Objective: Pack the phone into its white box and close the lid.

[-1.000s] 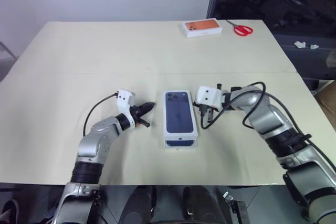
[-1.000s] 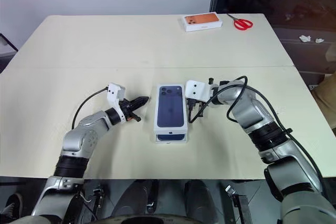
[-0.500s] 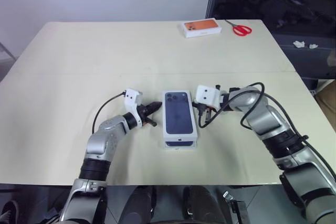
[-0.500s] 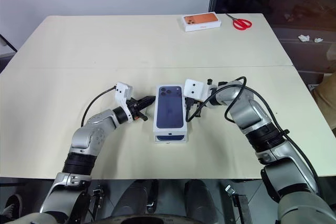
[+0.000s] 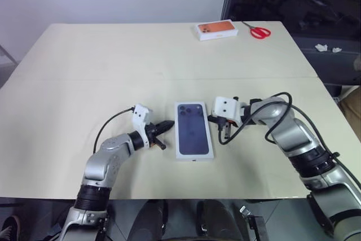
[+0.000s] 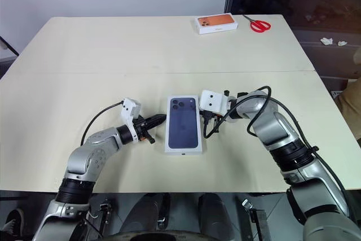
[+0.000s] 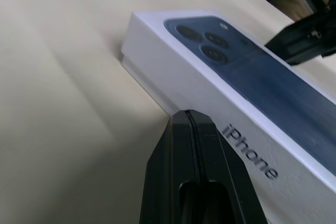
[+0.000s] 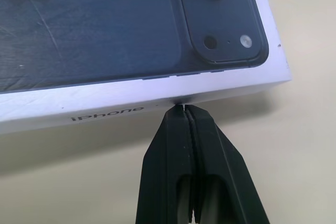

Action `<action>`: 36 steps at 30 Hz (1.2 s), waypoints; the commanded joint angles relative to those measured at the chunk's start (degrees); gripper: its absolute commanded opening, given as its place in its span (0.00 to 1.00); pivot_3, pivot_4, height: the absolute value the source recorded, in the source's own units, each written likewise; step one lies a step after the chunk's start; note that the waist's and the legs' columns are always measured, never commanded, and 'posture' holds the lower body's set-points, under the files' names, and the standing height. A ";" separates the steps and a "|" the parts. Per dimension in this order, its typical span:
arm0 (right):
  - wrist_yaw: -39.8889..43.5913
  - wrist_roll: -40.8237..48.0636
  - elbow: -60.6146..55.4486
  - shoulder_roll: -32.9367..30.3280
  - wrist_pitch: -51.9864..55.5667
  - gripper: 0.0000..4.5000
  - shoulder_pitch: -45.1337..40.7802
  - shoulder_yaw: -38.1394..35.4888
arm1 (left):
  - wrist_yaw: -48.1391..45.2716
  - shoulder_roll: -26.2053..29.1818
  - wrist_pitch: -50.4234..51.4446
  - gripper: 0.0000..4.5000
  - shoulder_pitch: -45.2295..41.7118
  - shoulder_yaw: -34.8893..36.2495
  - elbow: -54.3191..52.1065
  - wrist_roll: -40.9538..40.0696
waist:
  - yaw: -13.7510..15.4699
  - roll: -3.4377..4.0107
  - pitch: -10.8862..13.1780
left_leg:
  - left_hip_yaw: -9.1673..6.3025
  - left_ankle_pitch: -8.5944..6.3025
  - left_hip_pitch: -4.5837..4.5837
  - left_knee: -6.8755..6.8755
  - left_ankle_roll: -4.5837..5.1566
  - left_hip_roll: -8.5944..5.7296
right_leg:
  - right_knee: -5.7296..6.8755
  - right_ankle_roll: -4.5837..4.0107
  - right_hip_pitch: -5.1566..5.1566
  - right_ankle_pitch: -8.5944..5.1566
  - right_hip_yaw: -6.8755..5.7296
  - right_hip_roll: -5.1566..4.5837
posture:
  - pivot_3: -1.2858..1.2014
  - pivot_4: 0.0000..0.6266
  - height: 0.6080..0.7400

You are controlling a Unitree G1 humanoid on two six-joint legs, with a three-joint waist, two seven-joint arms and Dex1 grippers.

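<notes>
Beige counter (image 5: 84, 71), mostly bare: an orange-faced box (image 5: 216, 29) and red scissors (image 5: 256, 30) sit at the far edge, well away from the work.

Lid (image 5: 194, 129) is on the white box (image 7: 137, 68), phone picture facing up, near the front middle of the counter. In the left wrist view the lid's side wall comes down almost to the counter, with only a thin strip of the base showing under it at the corner. In both eye views the outline reads as one rectangle with no base sticking out at the near end. Phone can't be seen; I judge it's inside, since it lies nowhere on the counter.

Left gripper (image 5: 166, 124) has its fingers pressed together, holding nothing, tip just beside or touching the lid's left wall. Right gripper (image 6: 208, 121) is the same: fingers together, empty, tip against the lid's right wall near the camera-cluster end of the picture.

Status: packing looks done and the lid looks seated or very close to it. What's left, if anything, is a final push down to close the slim gap at the base, then backing both arms off. Can't tell from these views whether the lid is fully bottomed out all round.
</notes>
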 commanded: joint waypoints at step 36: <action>4.01 5.48 -7.06 -2.40 6.61 0.01 1.56 1.60 | -4.35 0.59 -2.02 0.00 -3.92 -4.83 3.42 2.11 | 0.23 0.00 -0.14 | 0.03 -0.05 0.17 0.04 0.09 -0.03 | 0.00 0.00 0.19 0.00 0.02 0.00 | 0.52 0.24 1.00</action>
